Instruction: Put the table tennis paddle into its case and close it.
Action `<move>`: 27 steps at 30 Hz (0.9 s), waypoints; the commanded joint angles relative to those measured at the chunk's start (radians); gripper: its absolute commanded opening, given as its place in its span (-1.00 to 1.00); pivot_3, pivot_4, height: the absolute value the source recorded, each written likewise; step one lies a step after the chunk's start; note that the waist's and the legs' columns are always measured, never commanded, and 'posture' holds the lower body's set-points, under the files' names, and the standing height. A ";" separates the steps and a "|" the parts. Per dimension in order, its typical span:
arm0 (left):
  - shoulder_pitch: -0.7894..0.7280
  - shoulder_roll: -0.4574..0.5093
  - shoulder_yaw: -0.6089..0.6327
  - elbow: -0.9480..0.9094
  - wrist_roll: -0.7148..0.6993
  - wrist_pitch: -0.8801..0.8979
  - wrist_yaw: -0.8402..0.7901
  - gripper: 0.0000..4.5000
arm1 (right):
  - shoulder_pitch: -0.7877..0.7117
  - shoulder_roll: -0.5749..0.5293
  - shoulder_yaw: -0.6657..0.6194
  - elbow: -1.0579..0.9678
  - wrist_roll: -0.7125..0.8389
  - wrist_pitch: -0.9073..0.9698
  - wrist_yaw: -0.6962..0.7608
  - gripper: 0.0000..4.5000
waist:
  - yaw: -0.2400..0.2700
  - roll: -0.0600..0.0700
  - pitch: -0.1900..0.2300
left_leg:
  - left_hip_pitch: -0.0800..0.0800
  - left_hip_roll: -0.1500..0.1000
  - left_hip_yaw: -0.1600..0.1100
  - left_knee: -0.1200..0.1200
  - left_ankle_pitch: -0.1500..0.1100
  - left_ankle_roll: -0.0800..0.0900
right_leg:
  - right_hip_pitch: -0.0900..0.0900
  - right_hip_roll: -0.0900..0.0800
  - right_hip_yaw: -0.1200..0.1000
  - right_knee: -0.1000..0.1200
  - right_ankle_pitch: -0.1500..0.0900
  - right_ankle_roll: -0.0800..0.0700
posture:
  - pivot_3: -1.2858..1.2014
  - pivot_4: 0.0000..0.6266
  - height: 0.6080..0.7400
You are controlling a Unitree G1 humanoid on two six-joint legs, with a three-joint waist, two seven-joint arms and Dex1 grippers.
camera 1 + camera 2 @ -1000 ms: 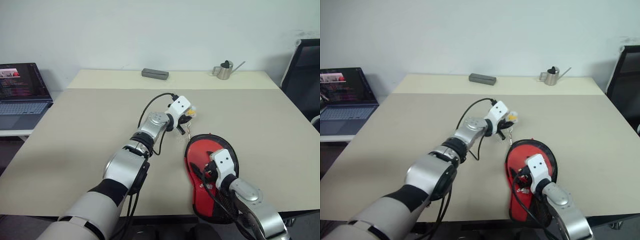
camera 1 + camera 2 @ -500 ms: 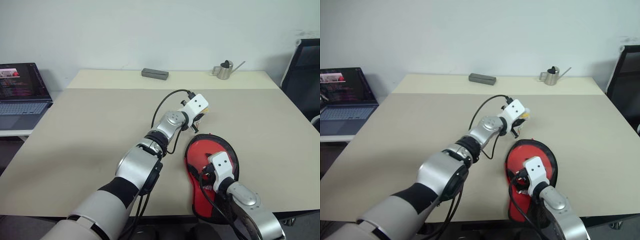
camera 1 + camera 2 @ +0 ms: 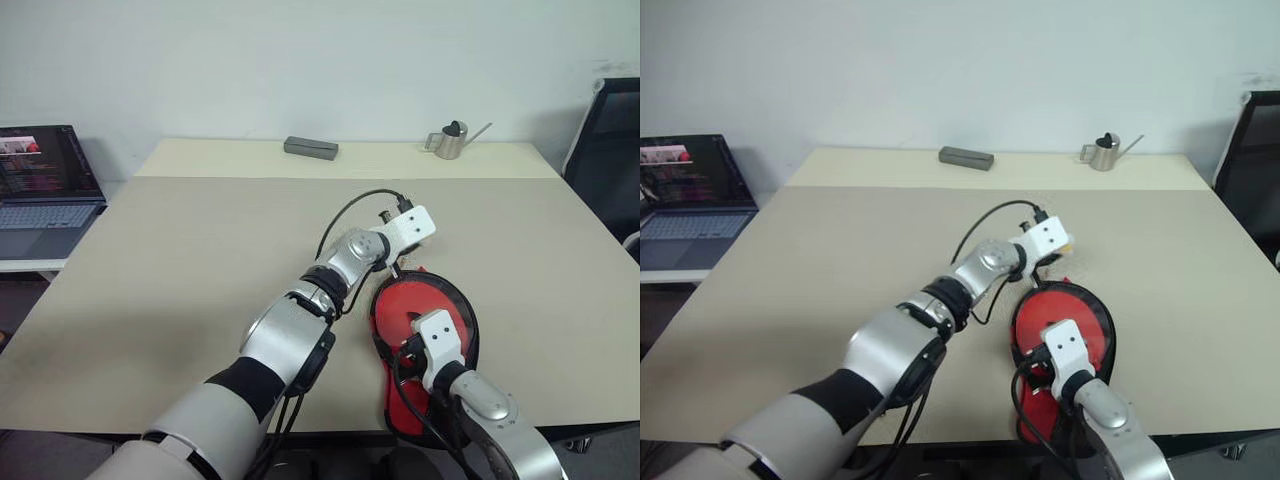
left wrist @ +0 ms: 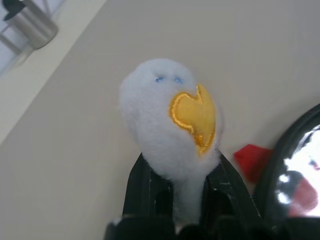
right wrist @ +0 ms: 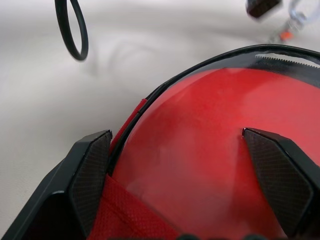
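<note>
Spreading wide, my right gripper (image 5: 185, 165) straddles the red case (image 3: 425, 300) at lower right of the head view, one fingertip (image 5: 92, 165) off its black rim. Beyond it, mid-frame, my left gripper (image 4: 187, 200) pinches the white-yellow plush charm (image 4: 172, 125). A metal watering can (image 3: 448, 140) stands at upper right.

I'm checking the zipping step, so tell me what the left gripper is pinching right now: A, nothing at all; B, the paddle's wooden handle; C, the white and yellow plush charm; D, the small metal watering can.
C: in the left wrist view the left gripper is shut on the plush charm, whose white body and yellow patch stick out past the black fingers, beside the case.
</note>
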 commanded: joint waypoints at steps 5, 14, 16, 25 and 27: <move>-0.007 -0.010 0.010 -0.035 -0.002 -0.033 0.017 0.05 | 0.037 -0.003 0.043 0.123 -0.002 0.112 0.021 1.00 | 0.000 0.000 0.000 | 0.000 0.000 0.000 0.000 0.000 0.000 | 0.000 0.000 0.000 0.000 0.000 0.000 | 0.03 -0.52 1.00; -0.042 -0.001 0.093 -0.046 -0.077 -0.053 -0.032 0.88 | -0.013 -0.008 0.032 0.162 -0.005 0.103 0.045 1.00 | -0.008 0.000 0.000 | 0.000 0.000 0.000 0.000 0.000 0.000 | 0.000 0.000 0.000 0.000 0.000 0.000 | 0.03 -0.52 1.00; -0.050 0.006 0.112 -0.049 -0.092 -0.060 -0.043 0.88 | -0.026 -0.010 0.027 0.171 -0.005 0.101 0.052 1.00 | -0.012 0.000 0.000 | 0.000 0.000 0.000 0.000 0.000 0.000 | 0.000 0.000 0.000 0.000 0.000 0.000 | 0.03 -0.52 1.00; -0.123 0.177 0.260 -0.108 -0.244 -0.111 -0.149 0.88 | -0.082 -0.031 -0.008 0.162 0.013 0.120 0.106 1.00 | -0.024 0.000 0.000 | 0.001 0.000 0.000 0.001 0.000 0.000 | 0.000 0.000 0.001 0.001 0.001 0.002 | 0.03 -0.52 1.00; -0.110 0.243 0.277 -0.132 -0.269 -0.106 -0.200 0.88 | -0.088 -0.038 -0.027 0.130 0.043 0.134 0.133 1.00 | -0.026 0.000 0.000 | 0.001 0.000 0.000 0.001 0.000 0.000 | 0.000 0.000 0.001 0.001 0.001 0.002 | 0.03 -0.52 1.00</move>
